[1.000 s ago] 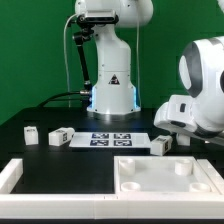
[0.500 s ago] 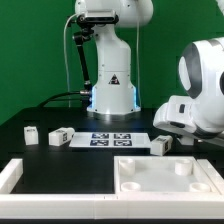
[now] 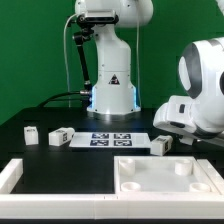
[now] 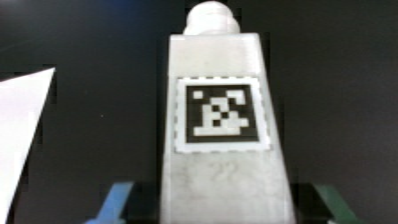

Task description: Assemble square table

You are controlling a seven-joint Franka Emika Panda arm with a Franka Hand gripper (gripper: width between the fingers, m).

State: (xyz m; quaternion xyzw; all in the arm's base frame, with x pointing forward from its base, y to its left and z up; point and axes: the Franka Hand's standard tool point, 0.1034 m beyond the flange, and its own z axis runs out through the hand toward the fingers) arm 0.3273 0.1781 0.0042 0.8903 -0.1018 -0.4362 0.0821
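Leg [image 4: 217, 90] in hand! My gripper [image 4: 217, 205] is drawn in narrow around the white block, one of my fingers [image 4: 121, 200] on each flank. From the wrist view they look snug against its sides, so I judge the hold to be firm.

The leg runs straight out past my fingertips, with its tag [image 4: 219, 115] facing my camera and its rounded tip [image 4: 214, 15] at the far end, away from my palm. That grip makes sense, because holding the butt end leaves the tip free to go into a socket.

Beyond the leg is the black table surface [image 4: 338, 100]. A white edge [image 4: 18, 120] shows just off to one side of my fingers, and I can't tell what it belongs to.

In the exterior view my arm [image 3: 200, 95] looms large, and my fingertips are hidden there. The tabletop [image 3: 160, 185] lies flat with its corner recesses facing up, which is how they need to sit to receive a tip. No leg stands in the recesses I can see.

Three more pieces wait on the black surface. The first loose leg [image 3: 31, 133] and the second loose leg [image 3: 60, 135] sit beyond the marker board [image 3: 110, 139] from my arm. The third loose leg [image 3: 160, 144] is close under my arm.

Next, I reckon, I bring the tip over a recess and square it up. A tilted entry could jam it.
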